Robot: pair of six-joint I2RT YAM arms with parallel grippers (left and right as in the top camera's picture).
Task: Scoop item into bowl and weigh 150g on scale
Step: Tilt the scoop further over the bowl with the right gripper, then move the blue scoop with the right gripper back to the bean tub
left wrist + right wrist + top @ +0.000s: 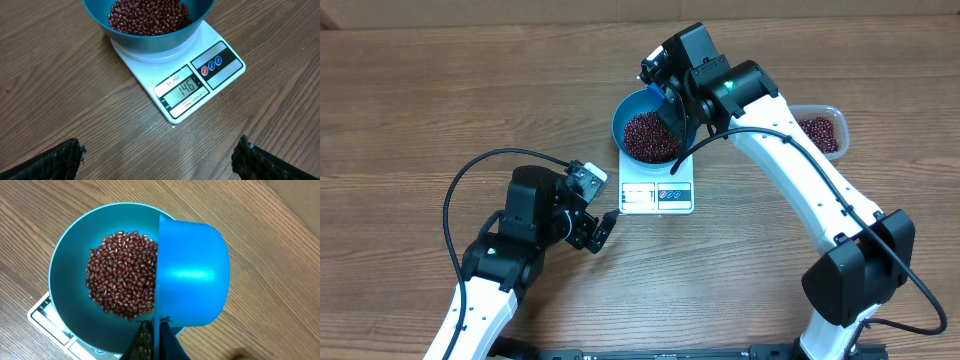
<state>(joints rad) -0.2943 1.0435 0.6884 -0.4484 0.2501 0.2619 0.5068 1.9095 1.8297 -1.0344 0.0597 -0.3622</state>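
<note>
A: Which step?
B: Topping up. On the bench (420,90), scale (185,80) reading 146; bowl (70,265) sitting on it; right hand (152,342) clamping scoop (192,272), tipping over the beans (120,280); left hand (159,161) gaping, empty.
A: Next?
B: Probably needing a few more beans, gently.

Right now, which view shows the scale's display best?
Left wrist: the display faces the lens, its digits 146 legible. Overhead shows it tiny and unreadable; right wrist catches only a scale corner under the bowl.
</note>
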